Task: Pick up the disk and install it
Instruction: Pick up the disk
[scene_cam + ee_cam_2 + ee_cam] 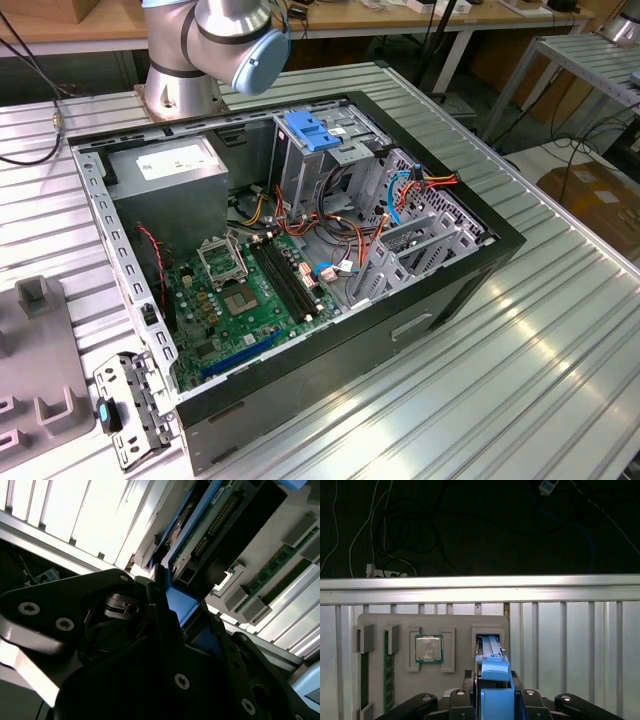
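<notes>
**Disk held on edge at the parts tray**

On the ribbed tabletop [520, 380], the open computer case [300, 392] holds a green circuit board [250, 300] and loose cables. The grey tray [455, 625] carries a processor chip [429, 649] in one pocket. The disk [490, 647] stands on edge at another. My hand [494, 690] is clamped across its blue rails. I judge the disk stiff, dense and shock-sensitive, best held by those sides.
</notes>
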You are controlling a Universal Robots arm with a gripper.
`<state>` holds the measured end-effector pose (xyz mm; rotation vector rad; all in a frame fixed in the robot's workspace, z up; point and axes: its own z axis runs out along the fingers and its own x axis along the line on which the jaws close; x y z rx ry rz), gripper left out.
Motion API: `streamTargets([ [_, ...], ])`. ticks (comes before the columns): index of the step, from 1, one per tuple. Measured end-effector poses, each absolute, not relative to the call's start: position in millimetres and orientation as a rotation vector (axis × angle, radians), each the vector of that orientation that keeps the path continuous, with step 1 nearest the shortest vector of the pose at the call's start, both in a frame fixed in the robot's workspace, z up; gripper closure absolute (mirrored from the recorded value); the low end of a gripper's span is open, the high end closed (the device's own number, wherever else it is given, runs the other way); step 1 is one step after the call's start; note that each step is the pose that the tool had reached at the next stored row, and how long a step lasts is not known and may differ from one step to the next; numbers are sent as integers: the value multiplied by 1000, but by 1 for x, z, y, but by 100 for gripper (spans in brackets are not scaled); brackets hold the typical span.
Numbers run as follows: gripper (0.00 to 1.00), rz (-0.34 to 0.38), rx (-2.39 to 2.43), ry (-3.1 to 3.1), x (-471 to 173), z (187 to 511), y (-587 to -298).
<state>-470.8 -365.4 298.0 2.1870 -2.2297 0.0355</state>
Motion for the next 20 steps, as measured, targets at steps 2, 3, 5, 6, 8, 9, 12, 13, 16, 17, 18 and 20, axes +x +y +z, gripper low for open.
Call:
streamTargets([
  [2, 63, 36, 2187, -2229, -471, 298, -365],
  [3, 63, 37, 2186, -2229, -471, 298, -365],
  [5, 63, 37, 2186, -2229, -471, 298, -365],
  [6, 63, 37, 2186, -2229, -471, 298, -365],
  [8, 63, 37, 2186, -2229, -471, 298, -365],
  [9, 63, 37, 2186, -2229, -471, 298, -365],
  [12, 63, 37, 2186, -2229, -471, 297, -365],
  [13, 63, 37, 2186, -2229, -471, 297, -365],
  [16, 63, 38, 2187, -2229, -471, 298, -365],
  [17, 63, 38, 2187, -2229, -471, 299, -365],
  [18, 63, 38, 2186, -2229, -471, 300, -365],
  [20, 63, 38, 2186, -2229, -471, 303, -365],
])
